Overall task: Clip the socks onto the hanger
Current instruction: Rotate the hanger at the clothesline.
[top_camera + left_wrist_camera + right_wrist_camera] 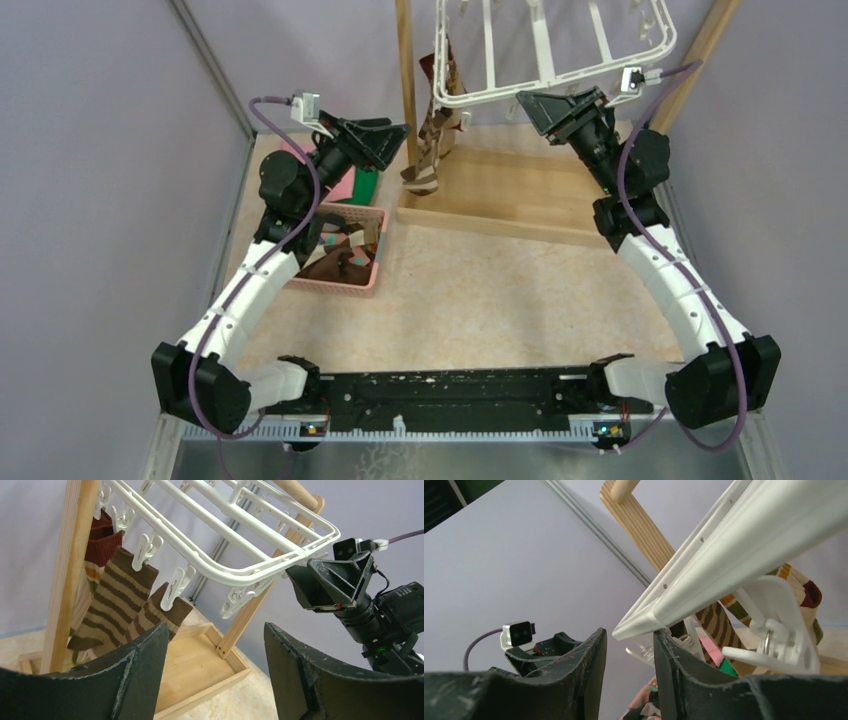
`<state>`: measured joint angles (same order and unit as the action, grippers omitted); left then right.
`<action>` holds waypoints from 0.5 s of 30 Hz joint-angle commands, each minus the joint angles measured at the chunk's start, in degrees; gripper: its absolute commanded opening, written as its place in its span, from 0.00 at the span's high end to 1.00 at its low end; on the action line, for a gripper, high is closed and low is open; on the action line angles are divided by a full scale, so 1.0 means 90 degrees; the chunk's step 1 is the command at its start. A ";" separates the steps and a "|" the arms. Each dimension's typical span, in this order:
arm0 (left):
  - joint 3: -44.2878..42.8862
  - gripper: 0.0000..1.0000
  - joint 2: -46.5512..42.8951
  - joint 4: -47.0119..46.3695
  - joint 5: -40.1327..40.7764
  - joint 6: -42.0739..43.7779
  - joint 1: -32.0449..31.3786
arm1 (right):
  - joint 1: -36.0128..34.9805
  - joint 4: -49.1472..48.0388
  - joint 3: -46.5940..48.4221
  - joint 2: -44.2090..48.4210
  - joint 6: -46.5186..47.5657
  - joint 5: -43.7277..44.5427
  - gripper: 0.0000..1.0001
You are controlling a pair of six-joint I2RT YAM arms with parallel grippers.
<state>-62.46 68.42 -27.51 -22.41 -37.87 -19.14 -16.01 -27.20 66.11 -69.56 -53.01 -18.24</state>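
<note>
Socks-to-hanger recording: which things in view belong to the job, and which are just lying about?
Job: white clip hanger; wooden frame it hangs from; striped socks clipped to it; what look like loose socks in the pink basket.
Lying about: pink cloth; green cloth.

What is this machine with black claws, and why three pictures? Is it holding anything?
It is a robot with two arms, the left arm and right arm, bolted to a table. One picture looks down from above; the other two come from cameras on the wrists, showing its black jaws up close. A white hanger hangs by a wooden frame, with striped socks clipped on. A pink basket holds more cloth things. The left jaws are open and empty. The right jaws sit at the hanger's corner; I cannot tell if they pinch it.
</note>
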 commanded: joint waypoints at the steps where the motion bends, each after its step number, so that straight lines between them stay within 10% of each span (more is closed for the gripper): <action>1: 0.0053 0.24 -0.0228 -0.0050 0.0075 0.0202 -0.0012 | -0.0056 -0.0087 0.0399 0.0182 0.0355 0.0188 0.60; 15: 0.0513 0.20 -0.0500 -0.0454 -0.0738 0.0604 -0.0010 | -0.0057 -0.0169 -0.0034 0.0447 0.0609 0.0070 0.41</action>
<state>-59.77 66.78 -27.09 -24.95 -34.85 -19.14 -16.01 -26.61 66.39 -69.17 -49.98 -17.56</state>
